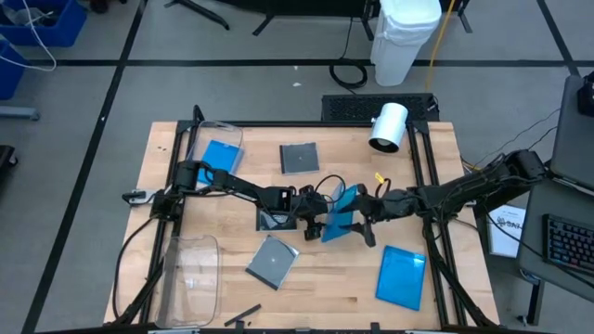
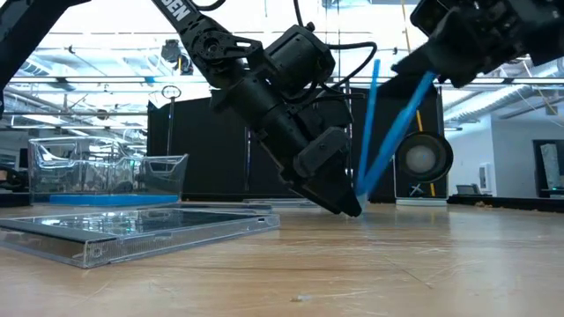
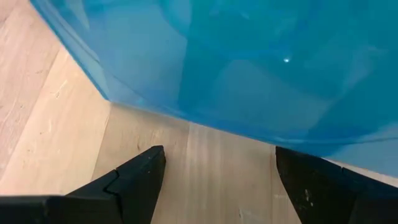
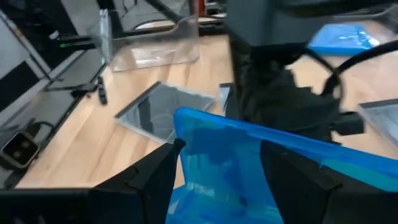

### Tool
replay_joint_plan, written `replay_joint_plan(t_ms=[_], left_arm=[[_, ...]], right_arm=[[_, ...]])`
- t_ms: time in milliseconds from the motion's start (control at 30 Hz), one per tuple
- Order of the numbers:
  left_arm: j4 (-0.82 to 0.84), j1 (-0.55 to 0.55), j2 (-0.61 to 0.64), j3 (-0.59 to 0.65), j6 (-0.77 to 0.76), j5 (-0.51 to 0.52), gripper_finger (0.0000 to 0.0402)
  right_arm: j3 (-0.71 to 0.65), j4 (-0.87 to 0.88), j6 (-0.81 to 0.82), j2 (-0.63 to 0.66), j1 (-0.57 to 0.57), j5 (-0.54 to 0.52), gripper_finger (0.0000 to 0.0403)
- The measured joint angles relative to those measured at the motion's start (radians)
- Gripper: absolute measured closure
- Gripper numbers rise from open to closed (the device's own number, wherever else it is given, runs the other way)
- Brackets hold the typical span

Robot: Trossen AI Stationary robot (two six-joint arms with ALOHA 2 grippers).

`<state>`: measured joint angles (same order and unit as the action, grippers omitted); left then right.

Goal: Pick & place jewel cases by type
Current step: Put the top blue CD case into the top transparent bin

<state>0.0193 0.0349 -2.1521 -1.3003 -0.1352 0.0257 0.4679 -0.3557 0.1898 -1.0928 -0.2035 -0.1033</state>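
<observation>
A bright blue jewel case stands on edge at the table's middle, swung open into two leaves that meet at their lower edge on the wood. My right gripper is open. It comes from the right, with the case's upper part between its fingers. My left gripper is open on the case's left, low over the table, with its fingertips just short of the lower edge. A blue case lies in the far-left bin, and another lies near right. Grey cases lie at the far middle and the near middle. My right gripper has the open blue case's upper edge between its spread fingers, coming nearly level from the table's right. The slanted leaf's top reaches up to the gripper. I cannot tell whether either finger touches it. The case stands tilted, with its lower edge on the table.
A third grey case lies under my left arm. Clear bins stand at the far left and near left. A white cylinder lies at the far right. A small black piece lies by the near edge.
</observation>
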Motion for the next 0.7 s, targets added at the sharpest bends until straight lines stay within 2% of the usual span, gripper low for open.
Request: replay_joint_plan(t_ms=[167, 400, 533, 700], left_arm=[[-0.016, 0.0, 0.0, 0.0, 0.0, 0.002, 0.0094], [-0.053, 0.0, 0.0, 0.001, 0.019, 0.002, 0.0094], [-0.066, 0.0, -0.001, 0.002, 0.021, 0.0, 0.0094], [-0.067, 0.0, 0.0, 0.002, 0.018, 0.0, 0.0094]], right_arm=[[0.0, -0.006, 0.004, -0.052, 0.049, 0.0, 0.0181], [0.0, -0.111, -0.006, -0.195, 0.061, -0.005, 0.0181], [-0.002, -0.199, 0.021, -0.267, 0.06, 0.095, 0.0181], [-0.002, -0.276, 0.072, -0.291, 0.052, 0.189, 0.0181]])
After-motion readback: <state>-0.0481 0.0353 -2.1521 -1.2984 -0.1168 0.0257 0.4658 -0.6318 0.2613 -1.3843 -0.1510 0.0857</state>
